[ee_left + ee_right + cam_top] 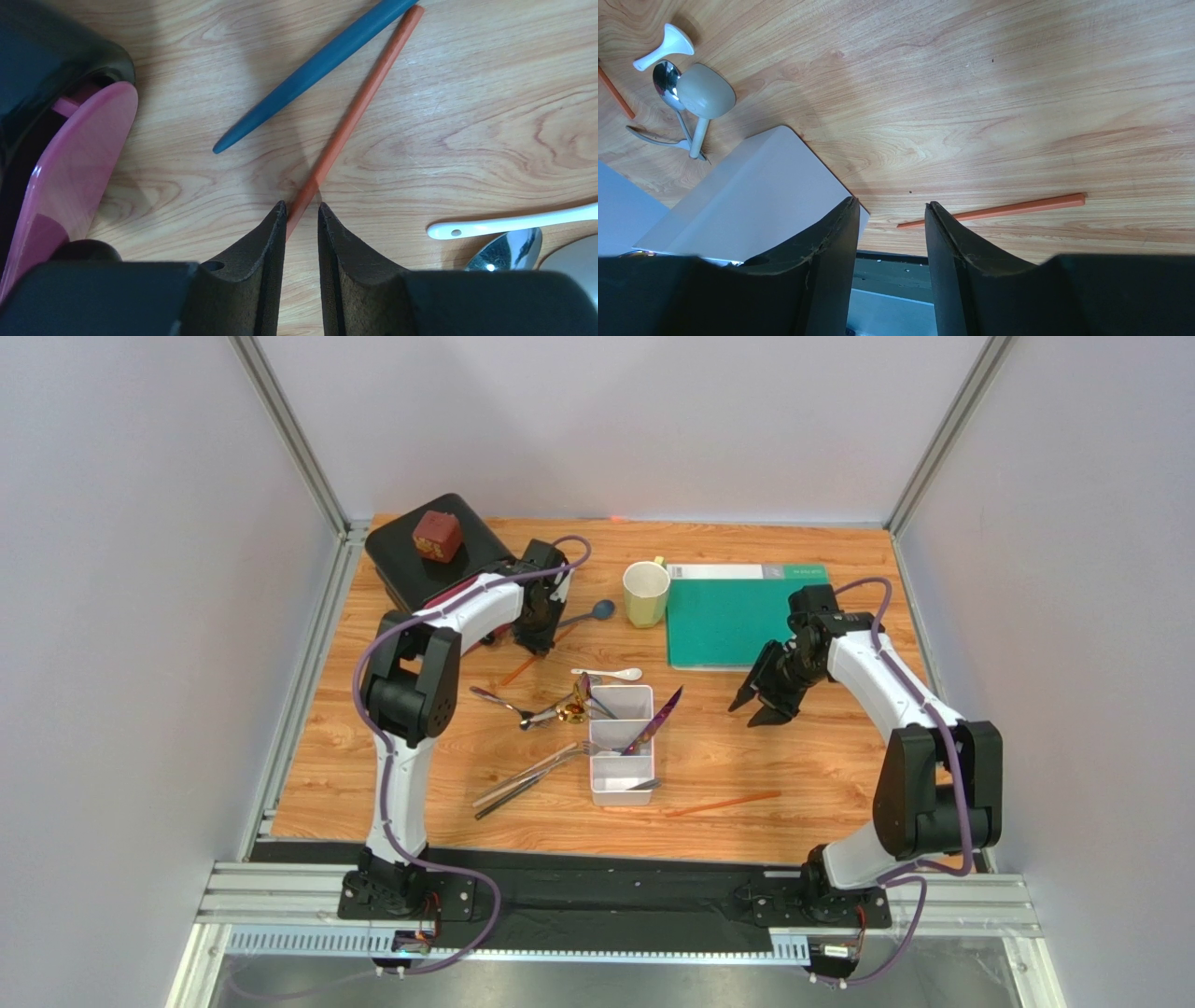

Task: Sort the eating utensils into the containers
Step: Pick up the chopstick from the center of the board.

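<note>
My left gripper [537,633] is down at the table beside the black box. In the left wrist view its jaws [302,206] stand a narrow gap apart around the middle of an orange-brown chopstick [358,98], which lies on the wood and touches the left finger. A blue spoon's handle [309,73] lies beside the chopstick. My right gripper [758,707] is open and empty above the table, right of the white divided tray [622,742]. A purple knife [652,721] leans in the tray. A second chopstick [997,210] lies near the front edge.
The black box with pink drawers [421,560] stands at the back left, and its pink drawer front [70,175] is close to my left fingers. A cup [645,592] and a green mat [737,616] are at the back. A white spoon [610,675] and silver utensils [533,770] lie by the tray.
</note>
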You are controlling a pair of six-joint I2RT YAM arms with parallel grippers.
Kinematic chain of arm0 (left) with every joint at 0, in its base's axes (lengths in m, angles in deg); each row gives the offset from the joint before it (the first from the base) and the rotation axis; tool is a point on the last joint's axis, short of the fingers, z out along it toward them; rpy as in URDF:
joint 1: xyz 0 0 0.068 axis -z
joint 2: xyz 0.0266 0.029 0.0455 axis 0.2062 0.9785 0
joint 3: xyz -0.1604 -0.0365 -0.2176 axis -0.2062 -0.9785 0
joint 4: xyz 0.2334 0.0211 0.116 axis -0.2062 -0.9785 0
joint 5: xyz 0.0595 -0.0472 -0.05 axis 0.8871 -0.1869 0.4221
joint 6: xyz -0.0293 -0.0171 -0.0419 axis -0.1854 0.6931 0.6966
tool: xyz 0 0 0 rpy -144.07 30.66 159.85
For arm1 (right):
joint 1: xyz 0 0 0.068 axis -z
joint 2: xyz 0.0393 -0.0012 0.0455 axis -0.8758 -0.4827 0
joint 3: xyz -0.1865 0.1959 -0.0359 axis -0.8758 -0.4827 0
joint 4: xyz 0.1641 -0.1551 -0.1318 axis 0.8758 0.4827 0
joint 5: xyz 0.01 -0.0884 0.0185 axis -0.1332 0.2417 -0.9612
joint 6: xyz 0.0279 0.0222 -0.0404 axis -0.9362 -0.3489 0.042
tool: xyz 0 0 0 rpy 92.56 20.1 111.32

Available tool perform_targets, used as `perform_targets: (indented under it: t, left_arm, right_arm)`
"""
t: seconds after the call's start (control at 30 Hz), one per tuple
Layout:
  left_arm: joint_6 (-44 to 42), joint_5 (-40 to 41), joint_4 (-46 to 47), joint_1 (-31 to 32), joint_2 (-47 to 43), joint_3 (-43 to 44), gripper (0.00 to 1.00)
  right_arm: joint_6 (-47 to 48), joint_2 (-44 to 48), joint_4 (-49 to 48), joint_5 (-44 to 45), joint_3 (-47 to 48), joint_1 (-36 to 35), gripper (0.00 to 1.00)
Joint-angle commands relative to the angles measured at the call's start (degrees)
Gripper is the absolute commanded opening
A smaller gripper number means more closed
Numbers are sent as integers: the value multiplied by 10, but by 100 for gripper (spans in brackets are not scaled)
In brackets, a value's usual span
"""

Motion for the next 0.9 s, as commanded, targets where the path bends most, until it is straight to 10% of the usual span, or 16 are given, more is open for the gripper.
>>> perform_targets:
  t: [0.0, 0.3, 0.87]
  left_arm:
    - [0, -20, -9, 1, 15, 23, 29]
    - [0, -59, -5, 5, -4, -12, 0]
    - [-37, -187, -45, 17, -173, -46, 0]
  right_arm:
    - [10, -4, 0, -10, 25, -1, 44]
    - [10, -6, 0, -8, 27, 0, 44]
    - [-16, 14, -31, -13, -11, -2, 44]
